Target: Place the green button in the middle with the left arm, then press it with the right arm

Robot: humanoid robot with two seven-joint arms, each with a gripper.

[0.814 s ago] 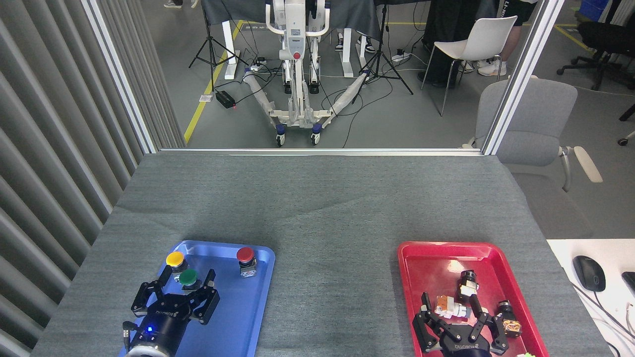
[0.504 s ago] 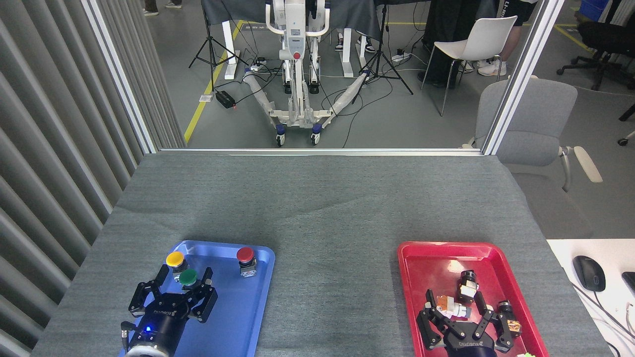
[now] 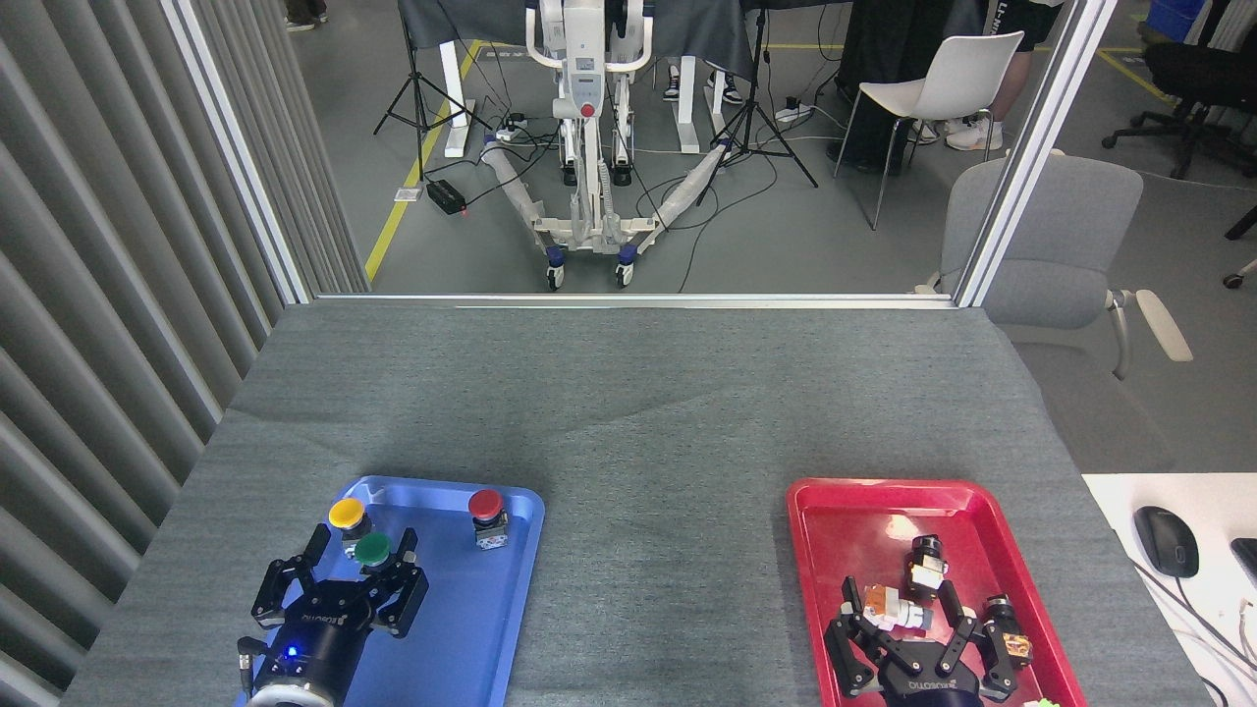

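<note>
The green button (image 3: 372,550) stands in the blue tray (image 3: 462,609) at the near left, touching the yellow-capped button (image 3: 347,514) behind it. My left gripper (image 3: 361,546) is open, one finger on each side of the green cap. The middle (image 3: 658,530), bare grey fabric, lies between the two trays. Over the red tray (image 3: 864,506) my right gripper (image 3: 898,594) is open, its fingers (image 3: 951,599) spread around a small orange and white part (image 3: 889,607).
A red-capped button (image 3: 486,516) stands at the blue tray's far right. Several small dark parts (image 3: 923,565) lie in the red tray. A white side table with a mouse (image 3: 1165,540) sits off the right edge. A slatted wall runs along the left.
My left gripper has shifted slightly left. My right gripper has moved slightly right over the red tray.
</note>
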